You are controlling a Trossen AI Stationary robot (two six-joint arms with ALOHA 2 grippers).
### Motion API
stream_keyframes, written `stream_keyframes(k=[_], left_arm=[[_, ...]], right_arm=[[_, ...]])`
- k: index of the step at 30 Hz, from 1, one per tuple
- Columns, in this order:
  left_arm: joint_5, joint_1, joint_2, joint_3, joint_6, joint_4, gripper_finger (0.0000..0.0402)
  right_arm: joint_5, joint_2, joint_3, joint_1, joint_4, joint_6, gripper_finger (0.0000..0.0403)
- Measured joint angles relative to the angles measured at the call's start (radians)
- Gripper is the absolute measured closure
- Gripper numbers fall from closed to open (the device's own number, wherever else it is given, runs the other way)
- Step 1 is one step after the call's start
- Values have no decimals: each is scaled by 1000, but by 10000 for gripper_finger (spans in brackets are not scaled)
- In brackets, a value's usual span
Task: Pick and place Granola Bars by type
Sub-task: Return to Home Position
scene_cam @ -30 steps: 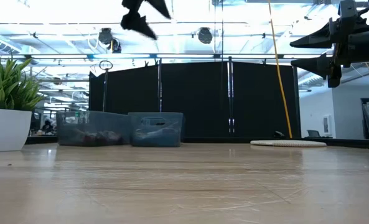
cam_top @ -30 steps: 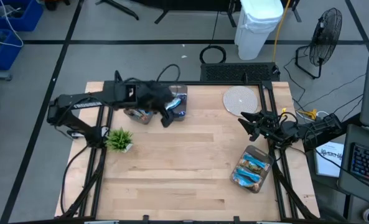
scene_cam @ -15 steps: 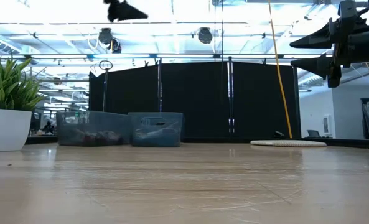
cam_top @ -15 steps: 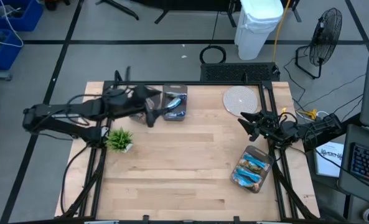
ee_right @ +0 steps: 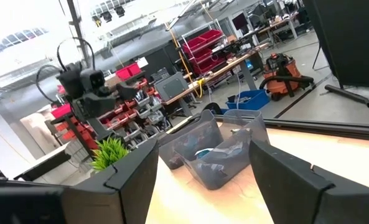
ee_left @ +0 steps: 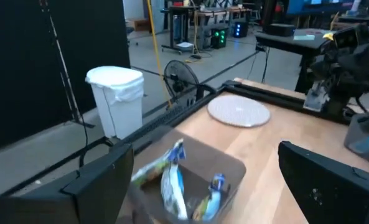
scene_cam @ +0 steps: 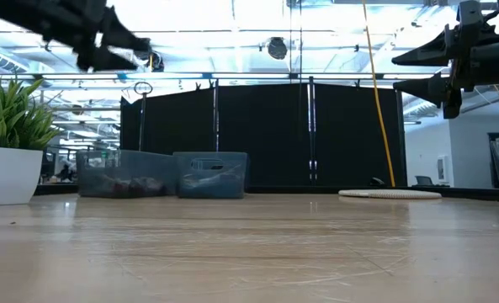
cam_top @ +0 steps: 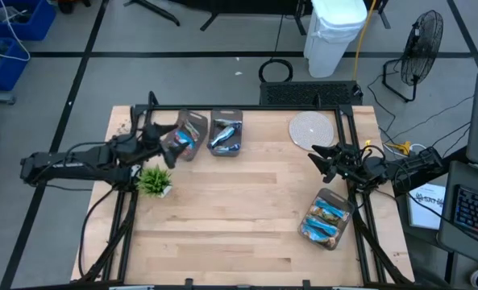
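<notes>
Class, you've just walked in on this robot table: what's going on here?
Nothing is being held right now. The left gripper, open and empty, has drawn back off the two far bins, which hold granola bars. The right gripper, also open, waits at the table's right edge. A third bin with more bars sits on the near side of that arm.
</notes>
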Motion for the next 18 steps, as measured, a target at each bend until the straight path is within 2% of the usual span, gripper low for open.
stream_keyframes(k=[4, 13, 18], left_arm=[[27, 0, -106, -98, -70, 2, 4], [95, 0, -283, -235, -65, 6, 4], [225, 0, -352, -301, -3, 27, 4]], right_arm=[[0, 0, 0, 0, 0, 0, 161], [0, 0, 0, 0, 0, 0, 161], [0, 0, 0, 0, 0, 0, 161]])
